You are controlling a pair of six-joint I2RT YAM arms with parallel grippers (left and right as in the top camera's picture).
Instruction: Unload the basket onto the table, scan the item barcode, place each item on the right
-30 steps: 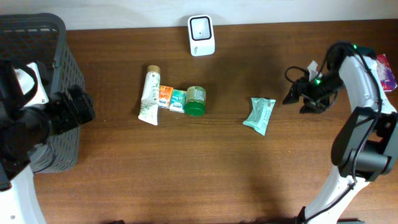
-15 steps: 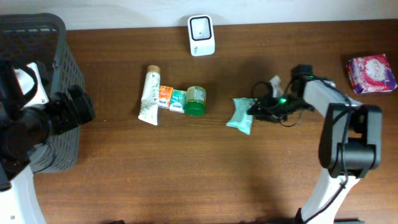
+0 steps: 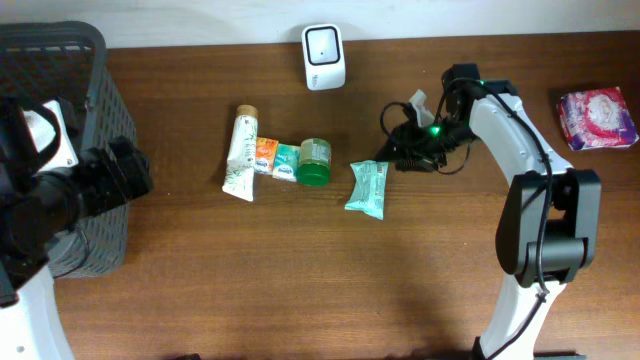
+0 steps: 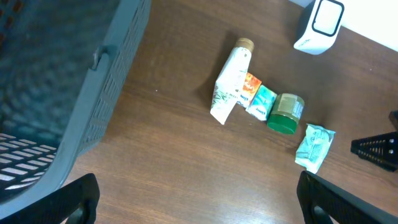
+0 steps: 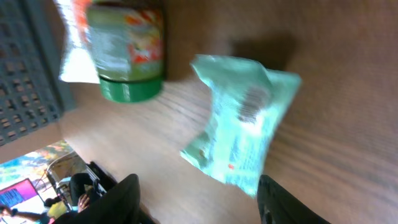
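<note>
**A:** Which large items are listed?

**B:** Item 1, wooden table (image 3: 300, 280). Item 2, grey slatted basket (image 3: 100, 110), placed at the table's left end. Item 3, left gripper (image 4: 199, 202), held beside the basket; its fingers are seen spread wide, with nothing between them. Item 4, right gripper (image 3: 390, 160), reached in over the table right of centre; its fingers are seen parted, and nothing is pinched.

**A:** And the item to be scanned?

**B:** Item 5, pink patterned packet (image 3: 597, 118), laid by itself at the far right edge. Item 6, white barcode scanner (image 3: 324, 57), stood at the back edge near the middle. Item 7, cream tube (image 3: 241, 152) with a tan cap, laid lengthwise at the left end of a short row. Item 8, teal packet (image 3: 366, 188), laid flat just right of the row and just ahead of the right gripper's fingertips; whether it is touched cannot be told. Item 9, green jar (image 3: 314, 162), laid on its side at the row's right end. Items 10 and 11, orange sachet (image 3: 264, 155) and teal sachet (image 3: 286, 161), set between tube and jar
</note>
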